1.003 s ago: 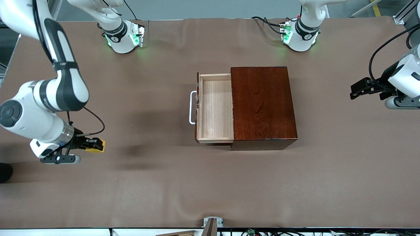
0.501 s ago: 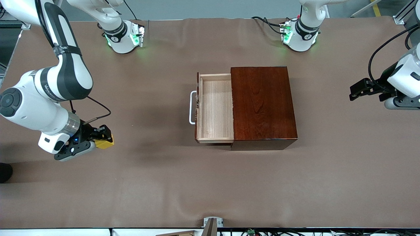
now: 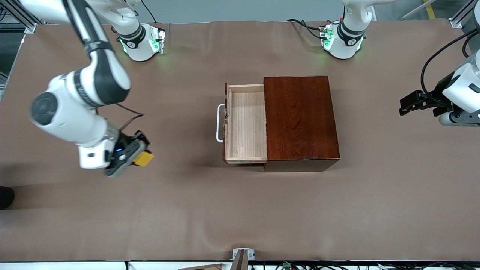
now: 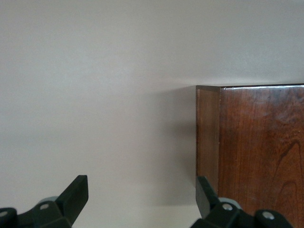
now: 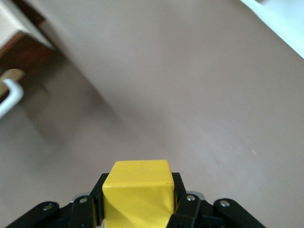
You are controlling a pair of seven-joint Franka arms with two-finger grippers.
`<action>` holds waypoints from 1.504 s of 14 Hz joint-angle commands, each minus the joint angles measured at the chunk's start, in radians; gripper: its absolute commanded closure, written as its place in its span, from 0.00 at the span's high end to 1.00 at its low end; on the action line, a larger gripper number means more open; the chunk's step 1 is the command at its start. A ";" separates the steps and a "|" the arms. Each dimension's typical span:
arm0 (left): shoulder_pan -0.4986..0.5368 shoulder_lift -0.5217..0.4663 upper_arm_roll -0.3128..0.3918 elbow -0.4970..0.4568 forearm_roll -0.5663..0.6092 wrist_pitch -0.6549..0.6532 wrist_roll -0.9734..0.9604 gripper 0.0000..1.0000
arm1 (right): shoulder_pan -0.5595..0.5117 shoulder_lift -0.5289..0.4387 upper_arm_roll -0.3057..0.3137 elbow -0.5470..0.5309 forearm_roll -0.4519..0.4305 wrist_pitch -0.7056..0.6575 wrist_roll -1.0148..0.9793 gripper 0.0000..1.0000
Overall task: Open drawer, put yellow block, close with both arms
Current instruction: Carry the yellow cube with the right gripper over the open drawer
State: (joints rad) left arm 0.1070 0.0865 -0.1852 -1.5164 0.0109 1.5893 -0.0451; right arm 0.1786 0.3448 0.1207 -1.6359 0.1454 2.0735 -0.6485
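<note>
The brown cloth-covered table (image 3: 240, 210) carries everything here. On it, about midway between the two arms' ends, stands the glossy dark mahogany box casing (image 3: 301, 120). The drawer (image 3: 245, 125), a shallow tray of pale wood with a dark reddish-brown front and a white U-shaped bar handle (image 3: 219, 123), is pulled out of the casing toward the right arm's end of the table, and its tray is bare inside.

The right arm (image 3: 80, 97), white with black bands, reaches down over the table toward its own end. The left arm (image 3: 463, 93) waits at its end of the table.

The right gripper (image 3: 139, 155) hangs over bare cloth, well apart from the drawer, its black fingers closed tight on the small bright yellow cube (image 5: 137, 192) (the yellow block, seen up close in the right wrist view with a finger pressed to each side). The left gripper (image 4: 142, 199) hovers beside the casing's end, its two fingers spread wide apart with nothing between them, as the left wrist view shows.
</note>
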 commanded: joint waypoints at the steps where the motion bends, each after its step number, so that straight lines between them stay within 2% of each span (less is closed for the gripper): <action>1: 0.008 -0.014 -0.002 -0.011 -0.012 0.006 0.011 1.00 | 0.120 -0.010 -0.012 0.024 0.022 0.002 -0.054 0.00; 3: 0.011 -0.014 0.000 -0.011 -0.012 0.006 0.011 1.00 | 0.212 -0.007 -0.015 0.057 0.013 0.002 -0.120 0.00; 7: 0.011 -0.013 0.000 -0.011 -0.012 0.006 0.011 1.00 | 0.297 0.026 -0.015 0.067 0.016 0.054 -0.221 0.00; 11: 0.011 -0.011 0.000 -0.011 -0.012 0.006 0.011 1.00 | 0.378 0.097 -0.015 0.140 0.020 0.065 -0.384 0.00; 15: 0.011 -0.011 0.000 -0.013 -0.012 0.006 0.011 1.00 | 0.482 0.146 -0.016 0.148 0.013 0.069 -0.324 0.00; 21: 0.013 -0.005 0.001 -0.013 -0.012 0.012 0.011 1.00 | 0.504 0.235 -0.016 0.146 0.020 0.163 -0.320 0.00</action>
State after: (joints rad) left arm 0.1103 0.0875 -0.1808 -1.5208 0.0109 1.5893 -0.0452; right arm 0.6678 0.5468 0.1171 -1.5215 0.1464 2.2203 -0.9740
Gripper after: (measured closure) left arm 0.000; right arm 0.445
